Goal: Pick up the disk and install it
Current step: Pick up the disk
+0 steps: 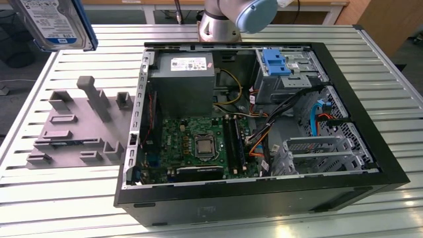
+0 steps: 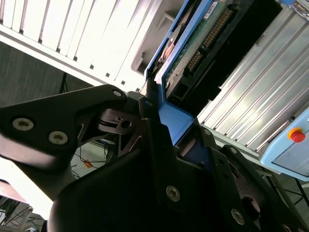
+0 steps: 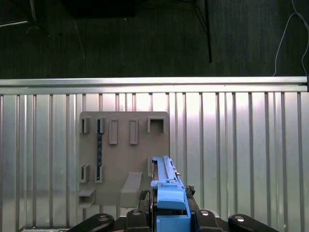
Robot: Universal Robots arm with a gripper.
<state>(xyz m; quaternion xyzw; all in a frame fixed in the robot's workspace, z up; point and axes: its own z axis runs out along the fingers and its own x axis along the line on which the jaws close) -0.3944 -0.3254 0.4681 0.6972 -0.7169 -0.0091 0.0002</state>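
The disk point(image 1: 53, 22), silver with a white-and-blue label and a blue carrier frame, hangs high above the table at the exterior view's far left, over the grey holder plate point(image 1: 79, 124). In the second wrist view my gripper point(image 2: 176, 123) is shut on the blue carrier, one black finger point(image 2: 147, 121) on each side, and the disk's green circuit board point(image 2: 193, 48) faces the camera. In the first wrist view the disk point(image 3: 166, 174) shows edge-on between the fingers point(image 3: 145, 197), above the holder plate point(image 3: 123, 145).
The open computer case point(image 1: 370, 163) lies on the slatted metal table point(image 1: 59, 198), with a grey power supply box point(image 1: 184, 82), a motherboard point(image 1: 198, 144) and a drive bay holding a lone blue bracket point(image 1: 276, 62). The arm's base point(image 1: 221, 22) stands behind the case.
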